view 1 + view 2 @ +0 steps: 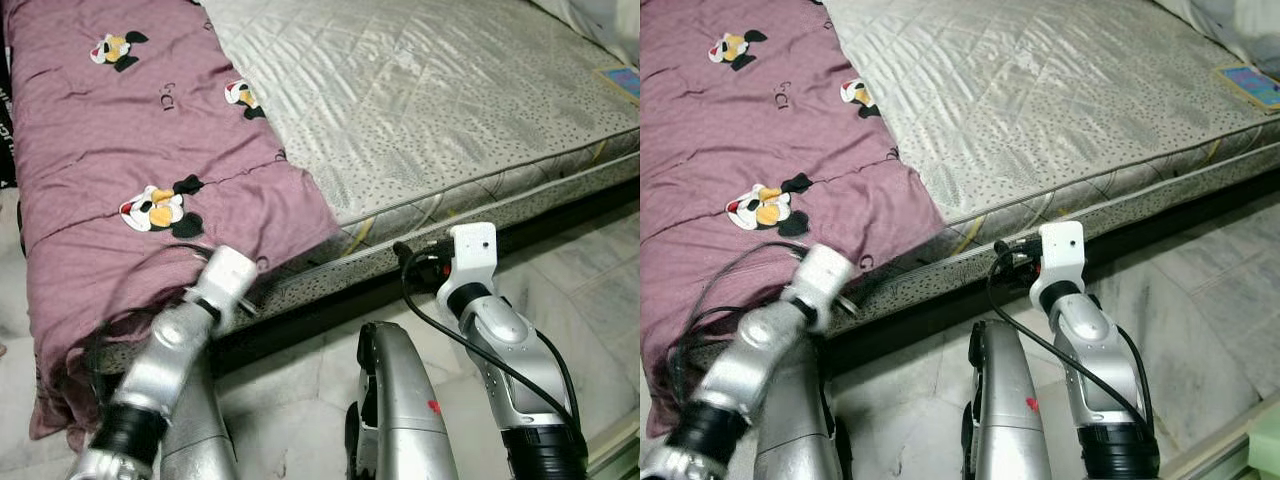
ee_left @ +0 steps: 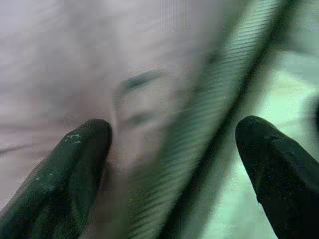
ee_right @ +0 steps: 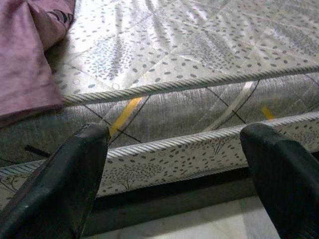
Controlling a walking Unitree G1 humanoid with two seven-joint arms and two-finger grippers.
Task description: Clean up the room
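Floor: pale marble tiles (image 1: pixel 590 300) run under the robot, right up to the dark gap below the bed.
Right tool: right tool (image 3: pixel 174 169) hangs low in front of the bed's side, its two black fingers (image 3: pixel 65 184) spread wide with nothing between them, aimed at the corded edge of the mattress.
Left tool: left tool (image 2: pixel 172 164) sits at the near edge of the bed where the blanket spills over; its fingers (image 2: pixel 70 169) stand wide apart and grip nothing, with blurred purple cloth just ahead of them.
Blanket: purple blanket (image 1: pixel 120 150) printed with cartoon mice covers the left part of the bed, its near end drooping over the side toward the floor and its right border lying crooked across the mattress.
Mattress: grey quilted mattress (image 1: pixel 430 100) lies bare over the rest of the bed.
Far corner: a small blue-edged flat thing (image 1: pixel 622 80) rests at the mattress's far right; what it is cannot be told.
Step in hand: judging by the left arm's reach, the robot is going for the blanket's hanging edge.
Next move: it would need to close on a fold of cloth firmly, then lift and draw it across the bare mattress without snagging.
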